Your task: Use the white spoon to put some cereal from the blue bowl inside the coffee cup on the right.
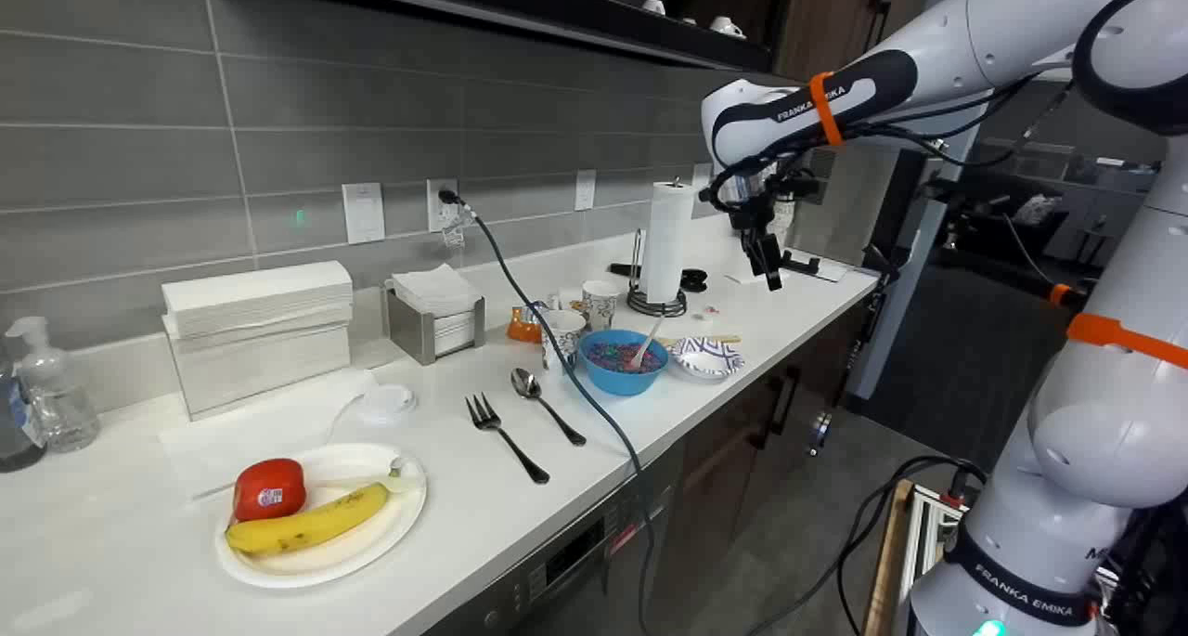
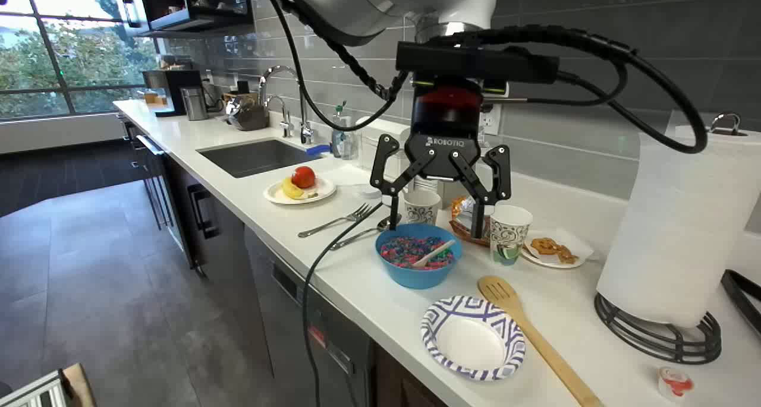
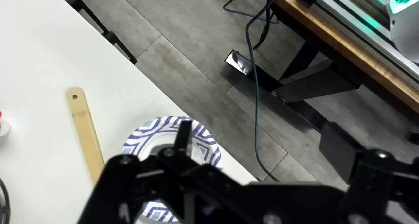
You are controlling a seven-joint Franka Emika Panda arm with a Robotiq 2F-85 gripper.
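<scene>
The blue bowl [image 1: 622, 382] [image 2: 417, 277] stands on the counter, holding mixed pink, blue and green cereal [image 1: 609, 357] [image 2: 404, 250]. The white spoon [image 1: 647, 341] [image 2: 434, 254] leans in the cereal with its handle over the rim. Two patterned paper cups stand behind the bowl: a cup [image 1: 562, 331] [image 2: 422, 207] and another cup [image 1: 601, 302] [image 2: 510, 233]. My gripper [image 1: 768, 266] [image 2: 436, 220] is open and empty, raised above the counter and apart from the bowl. In the wrist view its fingers [image 3: 262, 145] are wide apart; bowl, spoon and cups are out of view there.
A patterned paper bowl [image 2: 472, 341] [image 3: 209, 148] and a wooden spatula [image 2: 550, 350] [image 3: 85, 132] lie near the blue bowl. A paper towel roll [image 1: 666, 241] [image 2: 678, 229] stands nearby. A dark cable [image 1: 566, 362] [image 2: 306, 312] crosses the counter edge. Fork [image 1: 506, 439] and metal spoon [image 1: 548, 404] lie beside it.
</scene>
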